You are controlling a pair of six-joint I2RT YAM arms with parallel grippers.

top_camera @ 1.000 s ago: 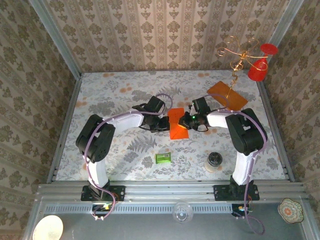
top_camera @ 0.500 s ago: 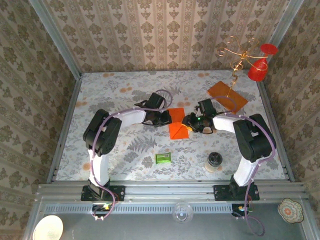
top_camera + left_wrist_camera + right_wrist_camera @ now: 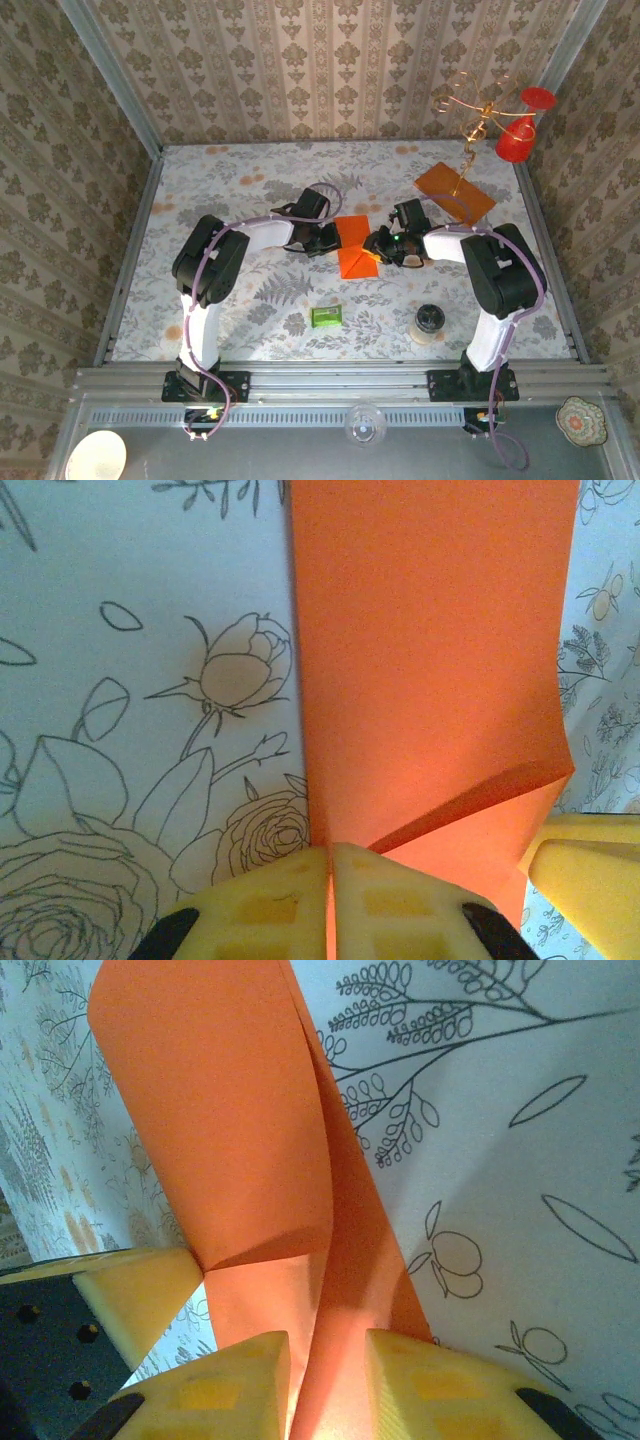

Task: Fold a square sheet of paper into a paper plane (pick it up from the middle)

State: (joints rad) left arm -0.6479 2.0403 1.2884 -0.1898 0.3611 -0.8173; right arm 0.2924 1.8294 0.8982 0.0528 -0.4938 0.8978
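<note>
One sheet (image 3: 356, 248), left tool (image 3: 329, 865) pinching, right tool (image 3: 328, 1350) straddling

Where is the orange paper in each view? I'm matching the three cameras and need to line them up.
Top external: the orange paper lies in the middle of the picture.
Left wrist: it covers the upper right, down to the bottom edge.
Right wrist: it runs from upper left to bottom centre.
Shared landmark: the floral tablecloth beneath it.

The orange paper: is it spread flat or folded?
Folded. The orange paper lies in two layers: the left wrist view shows the upper layer's corner raised above the lower one.
</note>
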